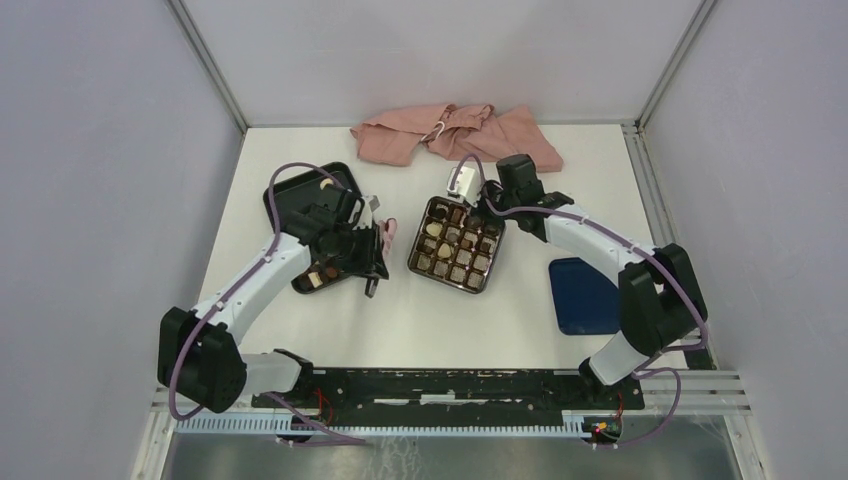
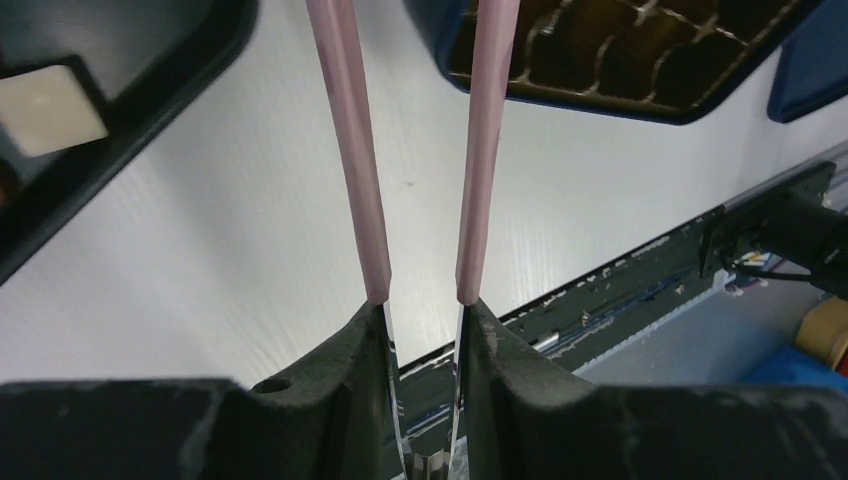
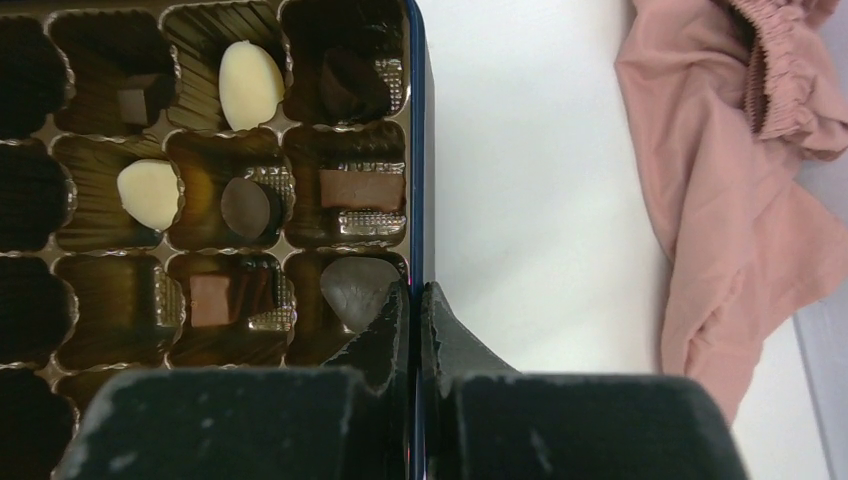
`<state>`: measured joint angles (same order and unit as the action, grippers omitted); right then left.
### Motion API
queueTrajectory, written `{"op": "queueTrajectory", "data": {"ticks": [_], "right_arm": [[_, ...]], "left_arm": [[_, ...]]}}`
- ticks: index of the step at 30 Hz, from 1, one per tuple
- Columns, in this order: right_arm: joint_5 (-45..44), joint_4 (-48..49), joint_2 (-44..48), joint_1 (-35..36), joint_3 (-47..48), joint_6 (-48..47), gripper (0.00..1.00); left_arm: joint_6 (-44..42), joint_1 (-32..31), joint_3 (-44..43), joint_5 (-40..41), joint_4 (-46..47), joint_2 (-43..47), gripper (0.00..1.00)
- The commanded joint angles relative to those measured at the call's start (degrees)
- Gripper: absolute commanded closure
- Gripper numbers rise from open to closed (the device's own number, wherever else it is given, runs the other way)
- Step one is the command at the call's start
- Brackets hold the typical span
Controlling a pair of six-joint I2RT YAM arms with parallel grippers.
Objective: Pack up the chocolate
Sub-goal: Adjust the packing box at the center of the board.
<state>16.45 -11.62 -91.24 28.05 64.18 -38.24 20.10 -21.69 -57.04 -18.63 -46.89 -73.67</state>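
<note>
The dark blue box (image 1: 411, 262) with its brown gridded insert lies mid-table and holds several chocolate pieces (image 1: 455, 245). In the right wrist view I see cream ovals (image 3: 250, 85), a dark round piece (image 3: 248, 207) and a brown bar (image 3: 362, 188) in its cells. My right gripper (image 1: 480, 203) (image 3: 415, 297) is shut on the box's blue wall (image 3: 416, 150) at the far edge. My left gripper (image 1: 382, 240) (image 2: 420, 300) grips pink tweezers (image 2: 350, 130), whose arms stand apart; their tips are out of view. More pieces (image 1: 320, 275) lie in the black tray (image 1: 300, 185), including a cream square (image 2: 45, 110).
A dark blue lid (image 1: 582, 295) lies at the right, near the right arm. A crumpled pink cloth (image 1: 455, 135) (image 3: 740, 180) lies at the back of the table. Grey walls close in the table on three sides.
</note>
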Motion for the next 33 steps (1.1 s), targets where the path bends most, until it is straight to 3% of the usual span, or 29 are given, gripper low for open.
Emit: {"op": "queueTrajectory", "data": {"ticks": [1, 9, 17, 33], "right_arm": [[3.1, 3.1, -0.9, -0.9, 2.1, 3.0, 1.00], [11.8, 2.0, -3.7, -6.1, 1.9, 6.8, 1.00], [12.5, 2.3, -3.8, -6.3, 1.6, 7.6, 1.00], [13.3, 1.7, -3.9, -6.4, 1.5, 7.2, 1.00]], "left_arm": [[5.4, -5.5, 0.3, -3.7, 5.2, 1.5, 0.97], [11.8, -17.0, 0.6, -4.1, 11.2, 0.8, 0.97], [14.1, -25.6, -2.9, -1.8, 14.1, -7.0, 0.96], [12.1, -28.1, -9.5, 3.1, 11.7, -18.0, 0.92]]}}
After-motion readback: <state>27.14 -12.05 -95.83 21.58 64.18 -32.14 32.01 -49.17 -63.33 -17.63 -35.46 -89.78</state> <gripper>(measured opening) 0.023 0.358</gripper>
